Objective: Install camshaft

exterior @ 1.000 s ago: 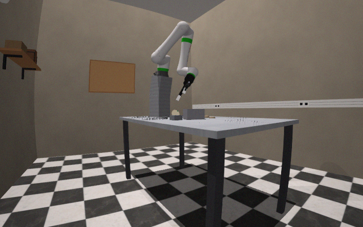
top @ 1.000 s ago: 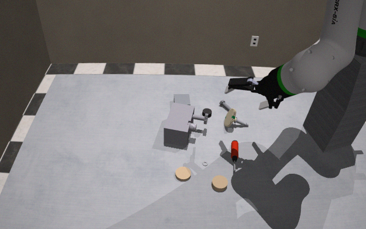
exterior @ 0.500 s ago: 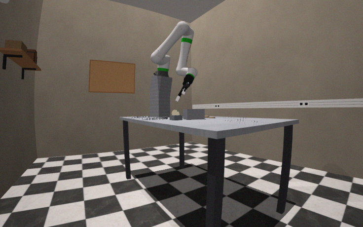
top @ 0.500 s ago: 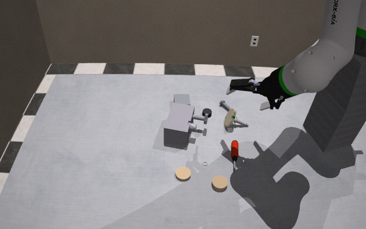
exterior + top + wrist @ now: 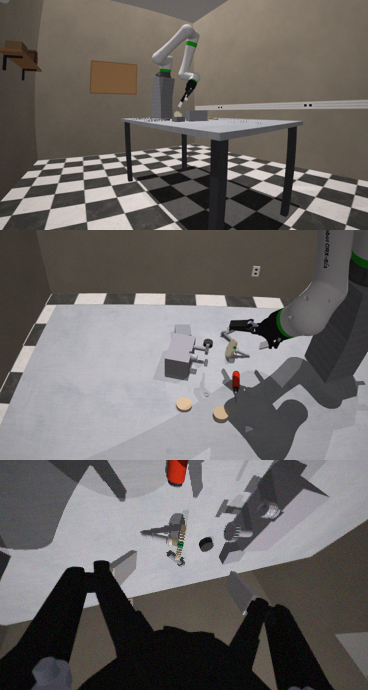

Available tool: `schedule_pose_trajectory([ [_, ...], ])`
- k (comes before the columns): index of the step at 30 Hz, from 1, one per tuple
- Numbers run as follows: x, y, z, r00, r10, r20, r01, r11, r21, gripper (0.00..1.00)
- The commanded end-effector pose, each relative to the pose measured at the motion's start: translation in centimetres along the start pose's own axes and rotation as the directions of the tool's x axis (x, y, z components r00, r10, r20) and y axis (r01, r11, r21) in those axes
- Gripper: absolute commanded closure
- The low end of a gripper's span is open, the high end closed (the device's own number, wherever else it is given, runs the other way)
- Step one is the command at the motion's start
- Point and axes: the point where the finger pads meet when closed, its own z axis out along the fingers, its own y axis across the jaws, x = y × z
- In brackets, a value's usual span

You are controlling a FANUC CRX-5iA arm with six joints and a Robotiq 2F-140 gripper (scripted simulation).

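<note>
The grey engine case stands upright on the table beside a black disc, with its crank shaft and small crank gear sticking out of its front. A short open bearing sits below them. The camshaft lies on the table to the right of the case, with its tan big gear carrying a green mark. It also shows in the wrist view. My gripper is open and empty, and hovers above and to the right of the camshaft, as the exterior view shows.
A red-handled screwdriver lies in front of the camshaft. Two tan discs and a small washer lie nearer the table's front. A small grey block sits behind the case. The robot's pedestal stands at the right.
</note>
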Motion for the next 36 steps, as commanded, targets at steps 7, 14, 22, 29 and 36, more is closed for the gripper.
schedule_pose_trajectory([
  [7,1.4,-0.9,2.0,1.000,0.001,-0.001,-0.001,1.000,-0.002,0.00],
  [14,1.5,-1.0,2.3,1.000,0.001,-0.001,-0.001,1.000,-0.002,0.00],
  [22,1.5,-1.0,2.3,1.000,0.001,-0.001,-0.001,1.000,-0.002,0.71],
  [29,1.5,-1.0,2.3,1.000,0.001,-0.001,-0.001,1.000,-0.002,0.71],
  [36,1.5,-1.0,2.3,1.000,0.001,-0.001,-0.001,1.000,-0.002,0.71],
])
